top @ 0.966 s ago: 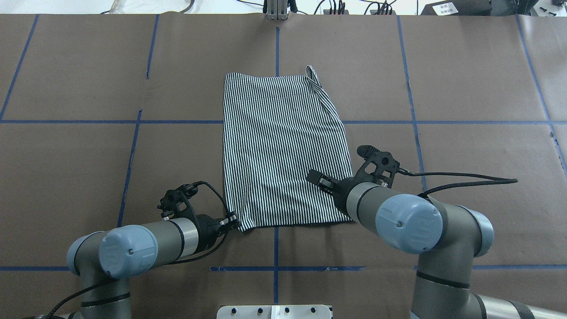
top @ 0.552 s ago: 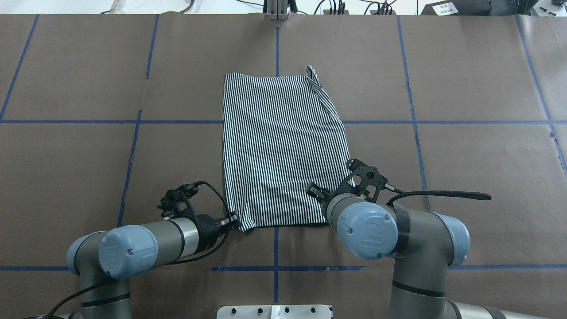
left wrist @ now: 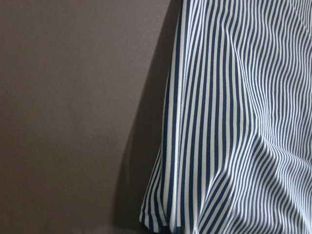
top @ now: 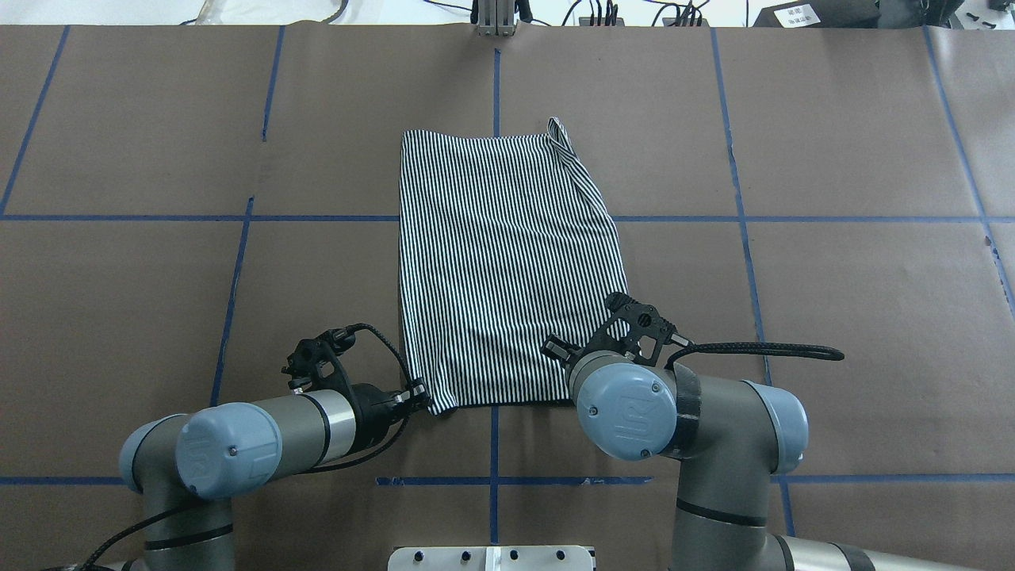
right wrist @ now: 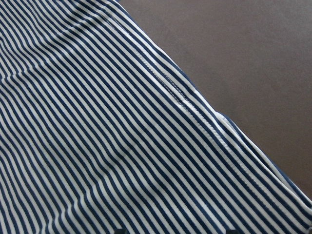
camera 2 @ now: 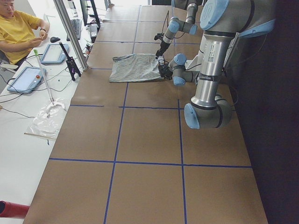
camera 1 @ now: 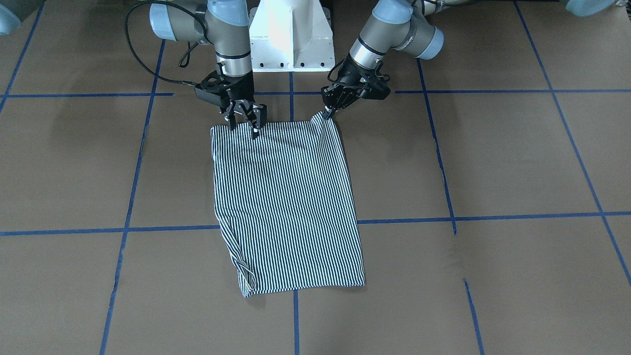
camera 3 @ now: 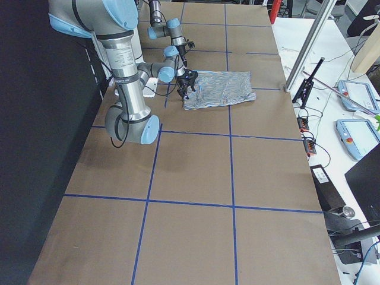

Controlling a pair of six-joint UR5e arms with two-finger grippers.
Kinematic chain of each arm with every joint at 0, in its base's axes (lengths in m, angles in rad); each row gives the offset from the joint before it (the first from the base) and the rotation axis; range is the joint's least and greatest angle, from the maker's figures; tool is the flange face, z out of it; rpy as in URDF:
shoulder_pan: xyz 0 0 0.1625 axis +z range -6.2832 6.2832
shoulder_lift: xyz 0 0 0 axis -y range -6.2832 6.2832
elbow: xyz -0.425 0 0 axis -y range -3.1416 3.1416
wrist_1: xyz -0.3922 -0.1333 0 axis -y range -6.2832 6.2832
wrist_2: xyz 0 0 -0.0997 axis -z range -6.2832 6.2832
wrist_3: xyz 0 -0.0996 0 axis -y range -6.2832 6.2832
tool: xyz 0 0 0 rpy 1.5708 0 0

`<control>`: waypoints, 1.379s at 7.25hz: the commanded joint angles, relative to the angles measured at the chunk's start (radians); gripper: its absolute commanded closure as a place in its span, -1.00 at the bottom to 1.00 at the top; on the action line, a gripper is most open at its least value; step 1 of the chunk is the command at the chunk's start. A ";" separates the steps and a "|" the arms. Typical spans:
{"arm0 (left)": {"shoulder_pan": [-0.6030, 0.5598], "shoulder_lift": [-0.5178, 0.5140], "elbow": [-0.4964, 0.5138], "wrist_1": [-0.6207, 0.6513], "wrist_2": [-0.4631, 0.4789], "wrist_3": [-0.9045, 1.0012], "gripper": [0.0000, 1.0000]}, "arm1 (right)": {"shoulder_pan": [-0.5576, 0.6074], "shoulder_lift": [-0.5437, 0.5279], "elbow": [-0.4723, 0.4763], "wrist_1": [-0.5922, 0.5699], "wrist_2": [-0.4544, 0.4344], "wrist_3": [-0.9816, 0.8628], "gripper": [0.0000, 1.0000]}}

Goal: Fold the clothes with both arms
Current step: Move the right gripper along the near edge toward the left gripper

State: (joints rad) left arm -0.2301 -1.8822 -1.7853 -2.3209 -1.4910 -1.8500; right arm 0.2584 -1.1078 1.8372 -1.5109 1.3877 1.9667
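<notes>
The striped shirt lies flat on the brown table as a folded, long rectangle; collar and placket are hidden. It also shows in the front view. My left gripper is shut on the shirt's near left corner and holds it slightly raised; the left wrist view shows the cloth tented. My right gripper is open, fingers spread down over the shirt's near edge by the near right corner. In the overhead view my own arm mostly hides it. The right wrist view shows the striped hem.
The white pedestal base stands just behind the shirt's near edge. Blue tape lines grid the brown table cover. A metal post stands at the far edge. An operator in yellow sits beyond the far side with tablets.
My right arm has lowered its gripper toward the shirt's near right edge. My left arm has not moved.
</notes>
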 commanded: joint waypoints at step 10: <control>0.000 0.002 -0.002 0.000 0.002 -0.002 1.00 | -0.033 0.032 -0.047 -0.055 0.025 -0.045 -0.13</control>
State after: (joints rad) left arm -0.2301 -1.8807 -1.7870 -2.3209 -1.4895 -1.8514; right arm 0.2263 -1.0785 1.7911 -1.5664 1.4142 1.9222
